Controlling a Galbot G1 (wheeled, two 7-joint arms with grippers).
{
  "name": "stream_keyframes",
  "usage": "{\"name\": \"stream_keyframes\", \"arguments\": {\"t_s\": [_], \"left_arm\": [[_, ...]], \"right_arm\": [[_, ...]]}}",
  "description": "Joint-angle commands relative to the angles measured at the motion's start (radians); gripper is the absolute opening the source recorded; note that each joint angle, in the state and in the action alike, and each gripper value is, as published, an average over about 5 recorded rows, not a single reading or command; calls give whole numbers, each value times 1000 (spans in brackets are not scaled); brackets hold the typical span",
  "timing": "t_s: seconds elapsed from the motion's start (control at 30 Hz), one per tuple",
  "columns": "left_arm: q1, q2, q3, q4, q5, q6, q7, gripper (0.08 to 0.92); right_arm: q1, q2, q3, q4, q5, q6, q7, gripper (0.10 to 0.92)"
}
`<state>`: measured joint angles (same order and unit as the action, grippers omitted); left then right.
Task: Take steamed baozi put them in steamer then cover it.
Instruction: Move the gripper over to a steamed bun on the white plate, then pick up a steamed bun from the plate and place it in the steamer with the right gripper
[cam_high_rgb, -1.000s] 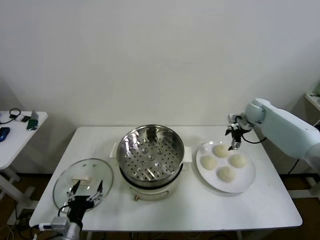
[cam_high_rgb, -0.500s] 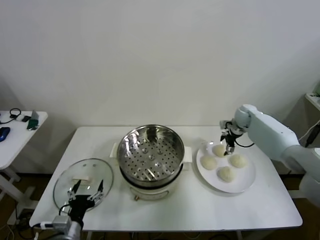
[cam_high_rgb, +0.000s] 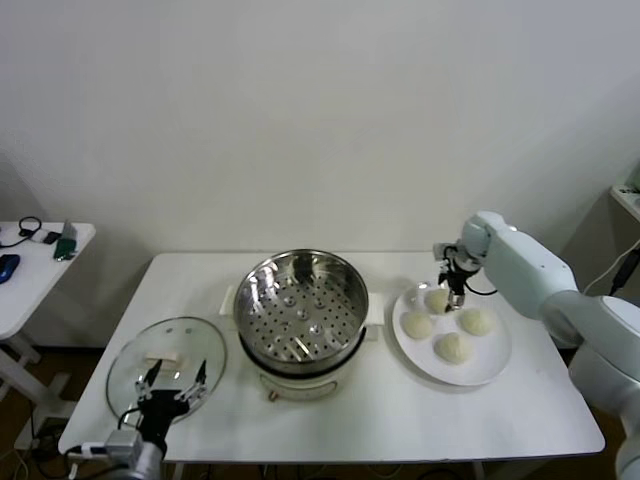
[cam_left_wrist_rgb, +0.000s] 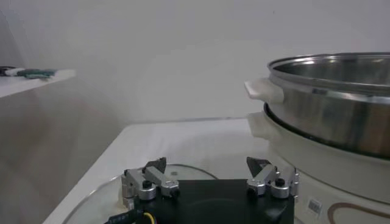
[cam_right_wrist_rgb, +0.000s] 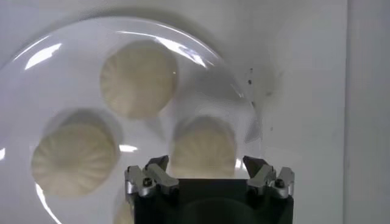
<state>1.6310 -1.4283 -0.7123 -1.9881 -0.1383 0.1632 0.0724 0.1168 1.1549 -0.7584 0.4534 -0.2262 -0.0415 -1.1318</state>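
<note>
Several cream-white baozi lie on a white plate (cam_high_rgb: 490, 365) at the table's right: one at the back (cam_high_rgb: 438, 300), one left (cam_high_rgb: 416, 325), one right (cam_high_rgb: 476, 321), one at the front (cam_high_rgb: 452, 347). My right gripper (cam_high_rgb: 453, 287) hangs open just above the back baozi (cam_right_wrist_rgb: 203, 149), fingers either side of it. The empty steel steamer (cam_high_rgb: 300, 307) stands on its cream pot in the middle. The glass cover (cam_high_rgb: 166, 358) lies flat at the front left. My left gripper (cam_high_rgb: 172, 381) hangs open above the cover.
A small side table (cam_high_rgb: 30, 270) with a phone and cables stands to the left. The steamer's wall and handle (cam_left_wrist_rgb: 265, 91) rise close to the left gripper. Bare table surface lies in front of the pot and plate.
My right gripper has moved left and down, from above the plate's back-right part to directly over the back baozi. The left arm has not moved.
</note>
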Motion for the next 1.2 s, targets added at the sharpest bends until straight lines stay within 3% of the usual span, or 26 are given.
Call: {"name": "stream_keyframes", "arguments": {"t_s": [0.03, 0.57, 0.8, 0.93, 1.2], "left_arm": [[-1, 6, -2, 3, -2, -1, 0, 823], [-8, 3, 2, 7, 3, 1, 0, 823], [-8, 0, -3, 3, 5, 1, -2, 823], [-7, -1, -5, 0, 6, 0, -3, 823], [-6, -6, -3, -7, 16, 1, -3, 823]], "right_arm": [[2, 30, 16, -62, -29, 10, -11, 751], [-1, 5, 3, -35, -3, 13, -13, 661], [104, -59, -130, 63, 103, 35, -20, 653], [223, -117, -278, 193, 230, 53, -22, 653], [586, -208, -564, 649, 387, 154, -22, 647]]}}
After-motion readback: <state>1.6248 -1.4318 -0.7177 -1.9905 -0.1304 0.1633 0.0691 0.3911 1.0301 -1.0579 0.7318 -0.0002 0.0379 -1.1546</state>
